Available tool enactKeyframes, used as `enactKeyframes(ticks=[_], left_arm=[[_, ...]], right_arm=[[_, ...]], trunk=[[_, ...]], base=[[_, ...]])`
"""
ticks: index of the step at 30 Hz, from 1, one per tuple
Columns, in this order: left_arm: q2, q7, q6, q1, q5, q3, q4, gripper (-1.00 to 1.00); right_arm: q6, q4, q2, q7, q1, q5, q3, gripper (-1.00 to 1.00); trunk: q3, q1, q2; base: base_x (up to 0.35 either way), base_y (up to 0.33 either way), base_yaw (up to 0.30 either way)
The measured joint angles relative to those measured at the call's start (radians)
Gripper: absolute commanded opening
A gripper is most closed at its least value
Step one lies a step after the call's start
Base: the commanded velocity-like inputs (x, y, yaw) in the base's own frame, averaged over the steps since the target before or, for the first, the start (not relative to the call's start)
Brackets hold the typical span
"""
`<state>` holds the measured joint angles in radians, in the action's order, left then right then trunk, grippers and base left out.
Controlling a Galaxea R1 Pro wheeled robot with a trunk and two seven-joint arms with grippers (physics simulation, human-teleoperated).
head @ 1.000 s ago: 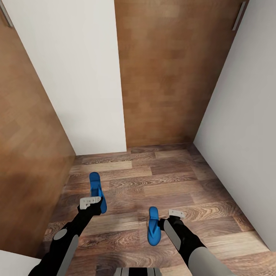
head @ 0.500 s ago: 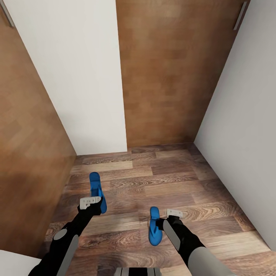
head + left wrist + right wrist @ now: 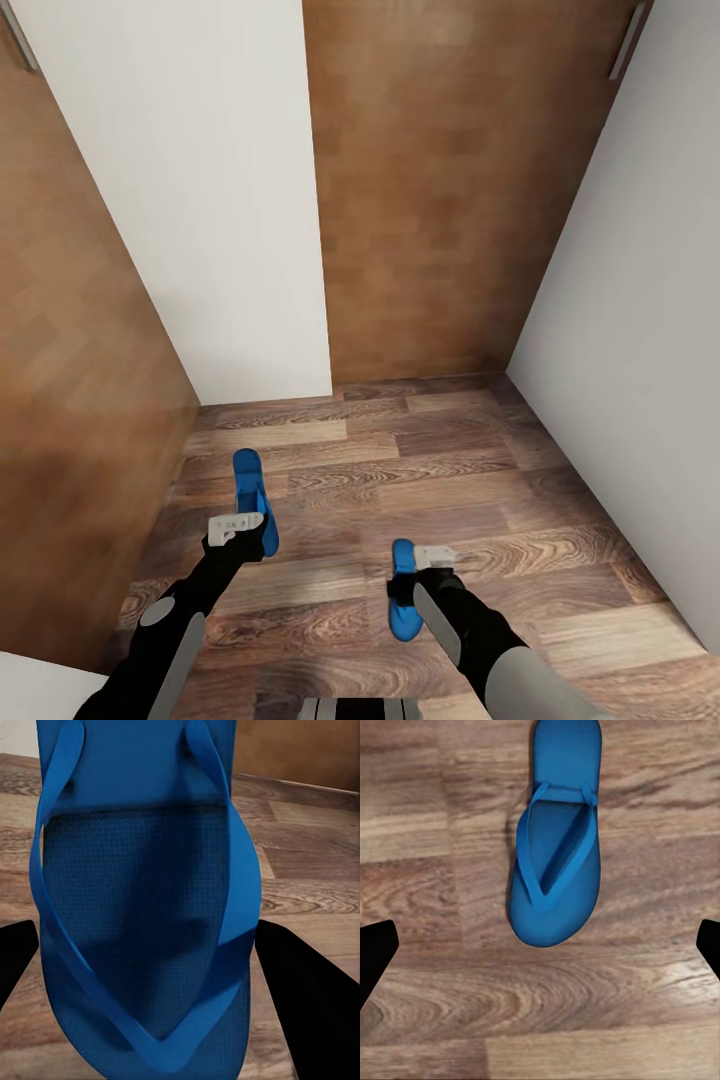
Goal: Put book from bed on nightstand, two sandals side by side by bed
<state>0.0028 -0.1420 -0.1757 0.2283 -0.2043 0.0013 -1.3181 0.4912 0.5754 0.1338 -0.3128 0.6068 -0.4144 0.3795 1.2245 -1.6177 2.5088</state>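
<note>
1. Rightward arm has swung over the bright blue flat right sandal (image 3: 402,592) at 6 o'clock.
2. Right wrist view shows the right gripper (image 3: 540,945) spread wide above it.
3. Left gripper (image 3: 161,960) straddles the blue left sandal (image 3: 252,497) at 8 o'clock, fingers alongside; grip unclear.

Before me the wood-plank floor (image 3: 440,470) runs brown and grainy into a narrow corner. A white wall (image 3: 180,180) stands ahead to my left, another white wall (image 3: 640,300) to my right. Between them I see a brown wooden panel (image 3: 450,180); a second brown panel (image 3: 70,350) flanks my left side.
</note>
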Motion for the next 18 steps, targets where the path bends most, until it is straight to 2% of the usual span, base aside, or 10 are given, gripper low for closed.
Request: enactKeyframes(ticks=[6, 18], left_arm=[[0.0, 0.0, 0.0, 0.0, 0.0, 0.0, 0.0, -1.0], [0.0, -0.001, -0.001, 0.0, 0.0, 0.0, 0.0, -1.0]], right_arm=[[0.0, 0.0, -0.001, 0.0, 0.0, 0.0, 0.001, 1.0], [0.0, 0.0, -0.001, 0.0, 0.0, 0.0, 0.001, 1.0]], trunk=[[0.0, 0.0, 0.0], [0.004, -0.001, 0.0]], base=[[0.071, 0.147, 0.0], [0.006, 0.011, 0.0]])
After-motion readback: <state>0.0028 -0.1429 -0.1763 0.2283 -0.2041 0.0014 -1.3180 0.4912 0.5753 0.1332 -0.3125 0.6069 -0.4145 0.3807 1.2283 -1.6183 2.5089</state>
